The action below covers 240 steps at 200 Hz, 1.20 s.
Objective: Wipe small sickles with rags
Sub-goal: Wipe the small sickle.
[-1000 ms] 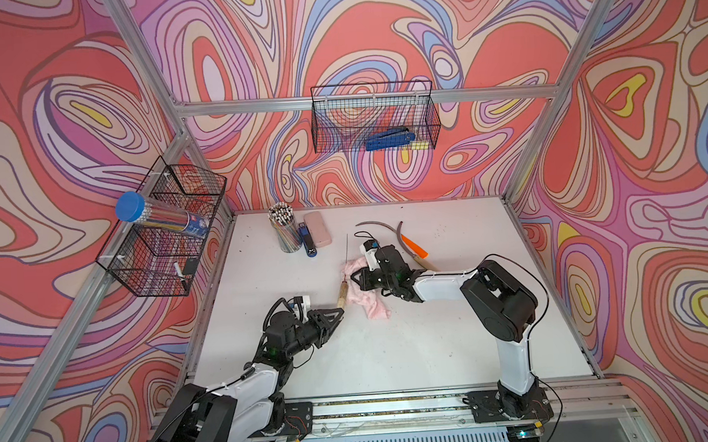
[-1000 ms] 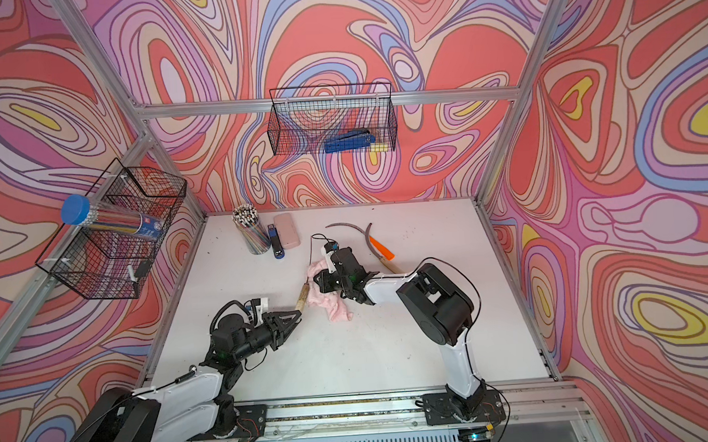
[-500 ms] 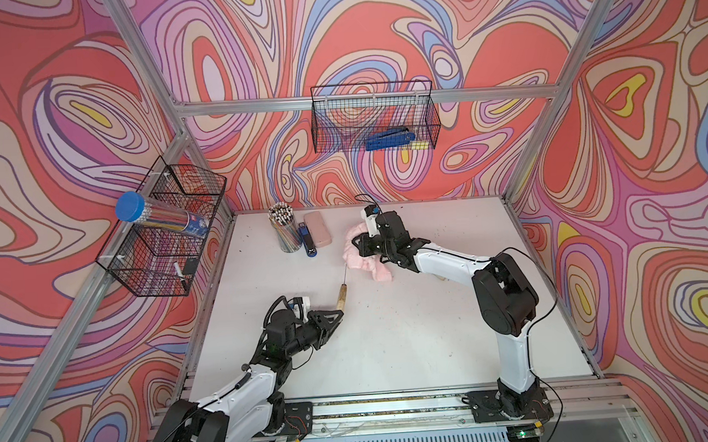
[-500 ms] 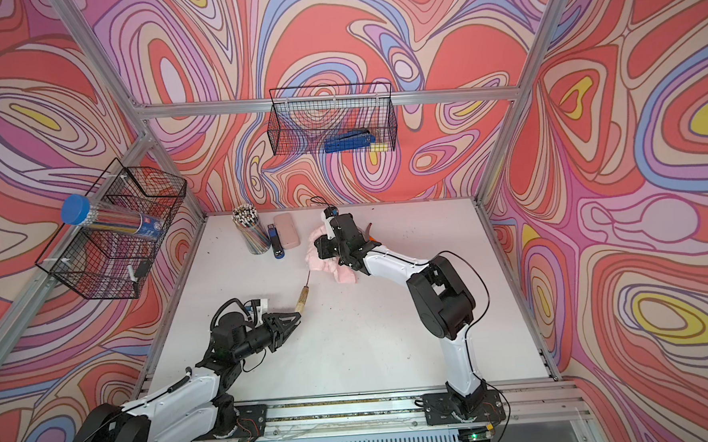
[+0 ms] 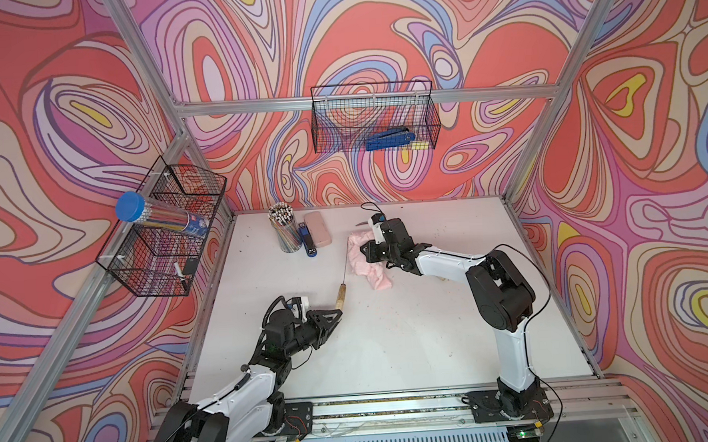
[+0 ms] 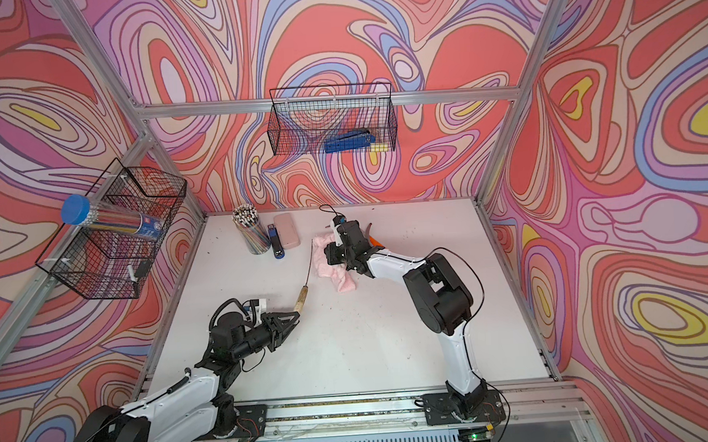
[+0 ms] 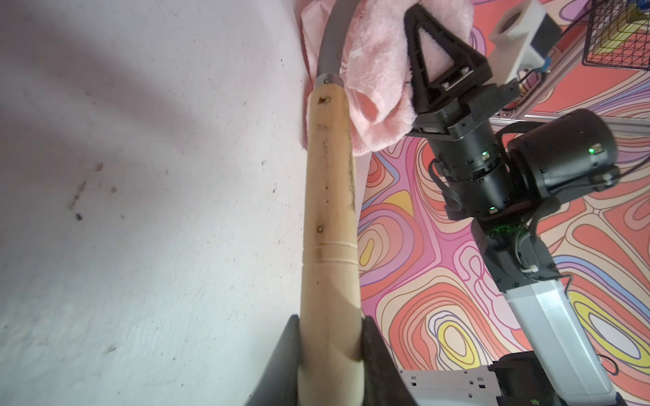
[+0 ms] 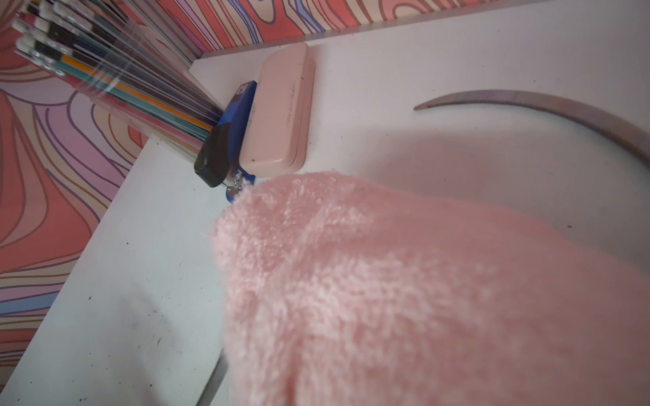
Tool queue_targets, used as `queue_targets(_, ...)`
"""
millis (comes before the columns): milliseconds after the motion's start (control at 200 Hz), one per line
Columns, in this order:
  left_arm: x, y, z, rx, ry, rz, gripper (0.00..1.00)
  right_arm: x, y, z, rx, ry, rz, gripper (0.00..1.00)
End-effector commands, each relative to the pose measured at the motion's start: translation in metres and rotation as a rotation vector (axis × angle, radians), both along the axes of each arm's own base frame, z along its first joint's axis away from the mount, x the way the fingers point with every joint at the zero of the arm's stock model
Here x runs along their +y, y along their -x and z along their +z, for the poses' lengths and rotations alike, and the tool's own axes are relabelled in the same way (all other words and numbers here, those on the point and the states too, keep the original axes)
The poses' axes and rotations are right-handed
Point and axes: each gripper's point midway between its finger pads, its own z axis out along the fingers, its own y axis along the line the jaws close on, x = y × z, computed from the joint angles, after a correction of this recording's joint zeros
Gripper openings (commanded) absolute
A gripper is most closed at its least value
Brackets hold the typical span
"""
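Left hand [image 5: 337, 313] clamps sickle [image 5: 341, 301] handle; blade runs straight away from it into rag [image 5: 372, 271], clenched in right hand [image 5: 368, 256].

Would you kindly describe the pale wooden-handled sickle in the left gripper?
The sickle has a pale, stained wooden handle with two grooves, a metal collar and a curved grey blade. The left gripper is shut on the handle's end; the fluffy pink rag in the right gripper covers part of the blade.

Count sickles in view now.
2 for sure: wooden-handled sickle in the left claw, blade under the rag; orange-handled sickle behind the right claw. The right arm may hide a third.
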Motion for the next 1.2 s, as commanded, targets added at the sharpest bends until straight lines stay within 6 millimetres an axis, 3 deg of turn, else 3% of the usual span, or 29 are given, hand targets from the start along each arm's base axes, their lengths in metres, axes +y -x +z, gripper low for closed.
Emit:
queue_targets(0,0.0,-0.003,0.012,-0.041,0.016,-0.003,0.0,0.01,0.014,-0.016,0.033,-0.046,0.043,0.0)
queue_targets(310,0.0,-0.004,0.015,-0.055,0.014,-0.005,0.0,0.047,0.088,-0.018,-0.003,-0.02,0.149,0.0)
queue_targets(451,-0.001,-0.004,0.015,-0.052,0.014,-0.005,0.0,0.05,0.099,-0.01,-0.005,-0.046,0.158,0.0)
queue_targets(601,0.0,-0.004,0.017,-0.058,0.016,-0.005,0.0,0.047,0.084,-0.005,0.005,-0.037,0.126,0.0)
queue_targets(801,0.001,-0.003,0.016,-0.057,0.011,-0.004,0.0,0.041,0.046,0.001,0.031,-0.073,0.087,0.0)
queue_targets(1011,0.0,-0.003,0.016,-0.056,0.014,-0.005,0.0,0.044,0.015,0.033,-0.017,-0.051,0.06,0.0)
queue_targets(1197,0.0,-0.002,0.016,-0.053,0.013,-0.006,0.0,0.045,0.006,0.054,-0.051,-0.031,0.052,0.0)
